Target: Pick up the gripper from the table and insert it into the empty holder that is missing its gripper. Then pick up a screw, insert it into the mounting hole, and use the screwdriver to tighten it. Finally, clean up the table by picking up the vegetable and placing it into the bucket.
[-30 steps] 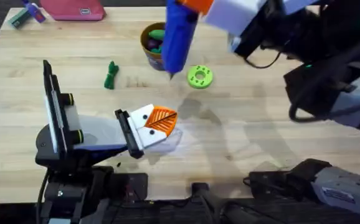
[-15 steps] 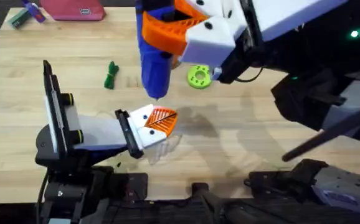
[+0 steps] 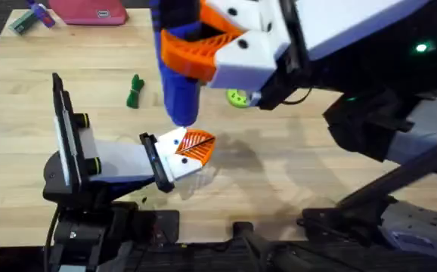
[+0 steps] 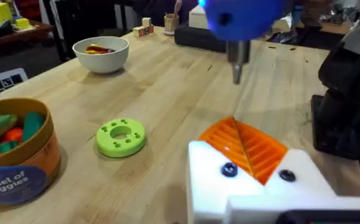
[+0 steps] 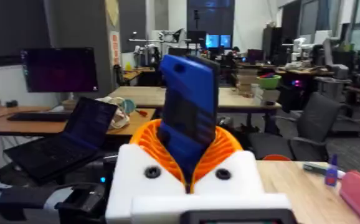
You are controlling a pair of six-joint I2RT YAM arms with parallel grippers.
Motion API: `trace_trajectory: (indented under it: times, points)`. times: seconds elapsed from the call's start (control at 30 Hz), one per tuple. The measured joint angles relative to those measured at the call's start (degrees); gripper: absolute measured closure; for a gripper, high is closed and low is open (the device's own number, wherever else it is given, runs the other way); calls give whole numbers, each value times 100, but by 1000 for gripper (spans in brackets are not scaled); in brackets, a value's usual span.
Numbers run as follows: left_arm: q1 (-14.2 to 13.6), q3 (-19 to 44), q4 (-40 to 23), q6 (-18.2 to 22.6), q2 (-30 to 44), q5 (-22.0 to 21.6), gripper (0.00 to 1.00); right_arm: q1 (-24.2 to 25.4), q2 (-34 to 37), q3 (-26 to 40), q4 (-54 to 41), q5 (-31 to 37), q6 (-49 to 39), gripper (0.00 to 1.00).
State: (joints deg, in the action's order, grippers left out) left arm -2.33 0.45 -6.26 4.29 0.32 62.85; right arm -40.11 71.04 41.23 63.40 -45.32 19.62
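A: Overhead view. What holds the screwdriver (image 3: 179,72), and why upright?

B: The right gripper (image 3: 203,41) pinches the blue body between its orange pads, tip down, just above the pads (image 3: 196,145) seated in the holder (image 3: 175,155). That pose probably lines the tip up with the mounting hole; no screw can be made out there. The left arm lies low, presenting the holder face-up as a fixture. The vegetable (image 3: 134,91) lies on the table (image 3: 317,174), well apart, so the cleanup is not yet done. The disc (image 3: 237,97) peeks from under the right arm.

A: Left wrist view. How close is the tip?

B: The screwdriver (image 4: 242,25) hangs over the pads (image 4: 248,146), apart from them. The left gripper (image 4: 255,174) is two white fingers, each with an orange pad on it, pressed together.

A: Containers?

B: The bucket (image 4: 15,155) holds green and orange toy pieces. The bowl (image 4: 101,53), farther off, holds red and yellow bits. The disc (image 4: 121,137) lies between them.

A: Right wrist view?

B: The pads (image 5: 144,142) clamp the screwdriver (image 5: 189,115), upright.
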Motion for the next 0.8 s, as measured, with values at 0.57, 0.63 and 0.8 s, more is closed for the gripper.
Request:
trace_trajectory:
  times: [0.57, 0.63, 0.8]
  points:
    - [0, 2, -13, 0, 0, 44, 995, -193, 331, 40, -37, -258, -264, 978]
    - [0, 2, -13, 0, 0, 45, 995, -223, 360, 40, -27, -256, -317, 978]
    - [0, 2, -15, 0, 0, 55, 995, -359, 556, 53, -33, -258, -428, 978]
